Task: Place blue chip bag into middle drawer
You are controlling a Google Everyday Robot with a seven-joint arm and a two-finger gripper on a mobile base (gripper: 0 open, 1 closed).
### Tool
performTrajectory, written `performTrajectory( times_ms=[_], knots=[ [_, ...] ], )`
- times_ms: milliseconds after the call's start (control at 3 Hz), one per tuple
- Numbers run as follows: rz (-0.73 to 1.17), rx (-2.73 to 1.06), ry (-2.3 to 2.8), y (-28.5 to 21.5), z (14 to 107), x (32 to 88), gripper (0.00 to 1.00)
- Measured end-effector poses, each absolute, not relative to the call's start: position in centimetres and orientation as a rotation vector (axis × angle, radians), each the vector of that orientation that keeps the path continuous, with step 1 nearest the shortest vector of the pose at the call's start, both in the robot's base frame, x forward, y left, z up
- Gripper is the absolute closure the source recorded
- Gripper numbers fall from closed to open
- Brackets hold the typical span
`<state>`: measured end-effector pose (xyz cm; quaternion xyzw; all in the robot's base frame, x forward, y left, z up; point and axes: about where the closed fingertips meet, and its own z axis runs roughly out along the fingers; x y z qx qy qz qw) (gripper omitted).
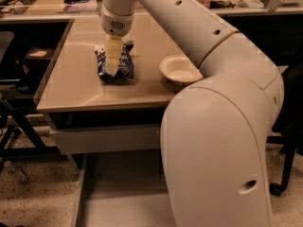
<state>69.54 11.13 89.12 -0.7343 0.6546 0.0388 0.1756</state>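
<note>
The hand (111,70) points straight down from the arm (189,27), its tip over the blue chip bag (124,66). Whether it is wide, narrow or clamped on the bag cannot be told. The bag lies flat on the desk (71,82), showing around the hand mainly at 3 o'clock. Farther out at 3 o'clock, apart from the bag, a white bowl (177,70) sits near the desk's front edge. At 6 o'clock, below the desk and a closed grey drawer front (104,138), the middle drawer (123,193) stands pulled open, partly hidden by the robot's body.
</note>
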Motion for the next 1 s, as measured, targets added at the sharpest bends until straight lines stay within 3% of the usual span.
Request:
performTrajectory(
  times_ms=[1000],
  knots=[
    [0.175,-2.097,1.915,11.6,83.7,71.9,0.0]
  ],
)
